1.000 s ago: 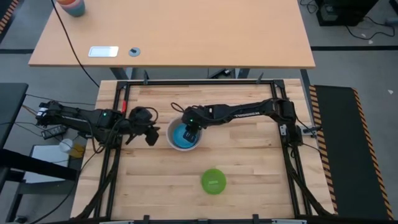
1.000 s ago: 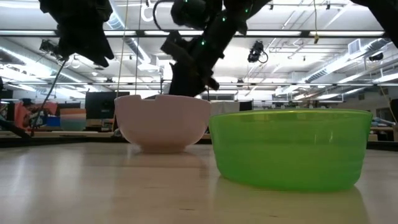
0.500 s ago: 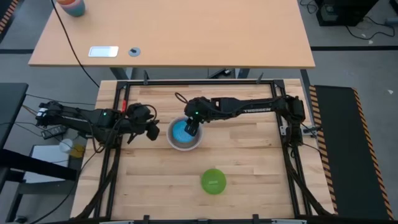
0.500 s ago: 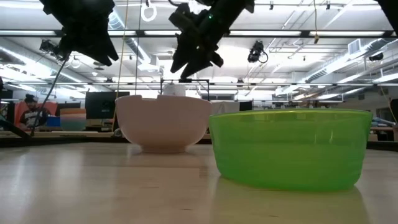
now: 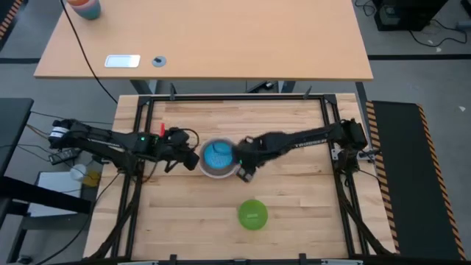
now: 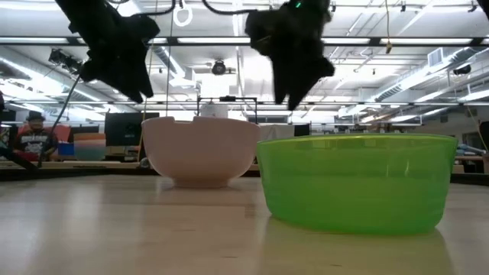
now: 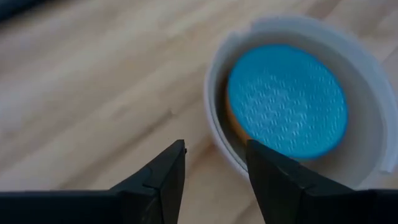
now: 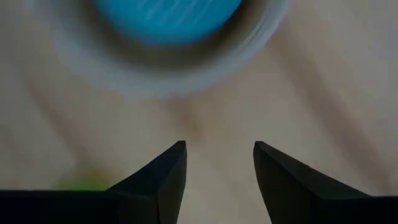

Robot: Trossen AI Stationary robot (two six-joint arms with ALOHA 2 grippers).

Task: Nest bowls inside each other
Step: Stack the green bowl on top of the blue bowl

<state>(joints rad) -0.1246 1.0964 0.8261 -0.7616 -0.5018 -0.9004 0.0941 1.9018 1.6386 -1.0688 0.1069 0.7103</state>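
Note:
A white bowl (image 5: 218, 171) stands on the wooden table with the blue bowl (image 5: 218, 155) nested inside it. In the left wrist view the white bowl's rim (image 7: 213, 127) looks doubled around the blue bowl (image 7: 286, 99). The green bowl (image 5: 252, 214) stands alone nearer the front edge and looms large in the low view (image 6: 355, 183). My left gripper (image 5: 188, 159) hovers open just left of the white bowl. My right gripper (image 5: 244, 172) hangs open above the table at the bowl's near right side and holds nothing.
Black frame rails (image 5: 235, 98) border the table. A second table behind carries a white card (image 5: 122, 61) and an orange-and-teal cup (image 5: 83, 7). Bare wood lies to the right of the bowls and along the front around the green bowl.
My right gripper has risen out of the white bowl and swung over its rim toward the table's near right, tipping steeper downward; the blue bowl stays inside. My left gripper has moved right and a little down, closer to the white bowl's left side.

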